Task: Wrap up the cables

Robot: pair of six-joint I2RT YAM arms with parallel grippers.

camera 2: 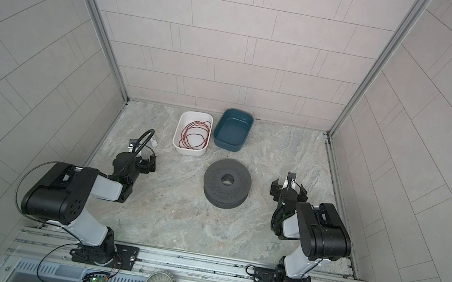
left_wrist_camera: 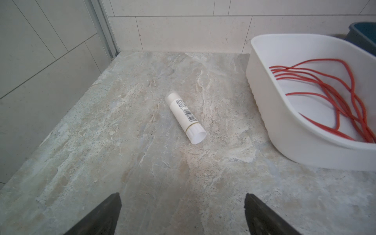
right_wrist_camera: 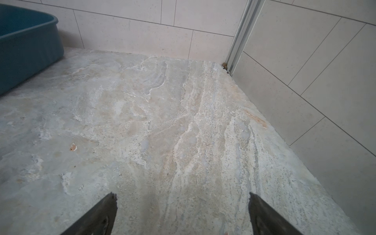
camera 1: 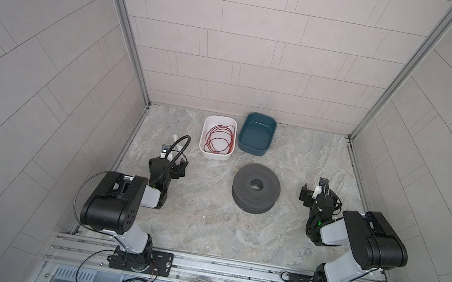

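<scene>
Of the cables, a short yellow wire end [camera 1: 235,168] [camera 2: 207,164] shows, poking out on the table at the far-left edge of the dark grey spool [camera 1: 241,187] [camera 2: 212,182]; the red wire is in the white bin. In both top views the spool lies flat mid-table between the arms. My left gripper [camera 1: 179,168] [left_wrist_camera: 183,203] hovers left of the spool, open and empty over bare table. My right gripper [camera 1: 319,194] [right_wrist_camera: 183,203] is to the spool's right, also open with nothing between its fingers.
A white bin [camera 1: 204,135] [left_wrist_camera: 264,105] holding thin red wire [camera 1: 218,139] [left_wrist_camera: 325,91] stands at the back, a blue bin [camera 1: 251,150] [right_wrist_camera: 30,50] beside it. A white tube [camera 1: 175,139] [left_wrist_camera: 186,118] lies ahead of the left gripper. Tiled walls enclose the table.
</scene>
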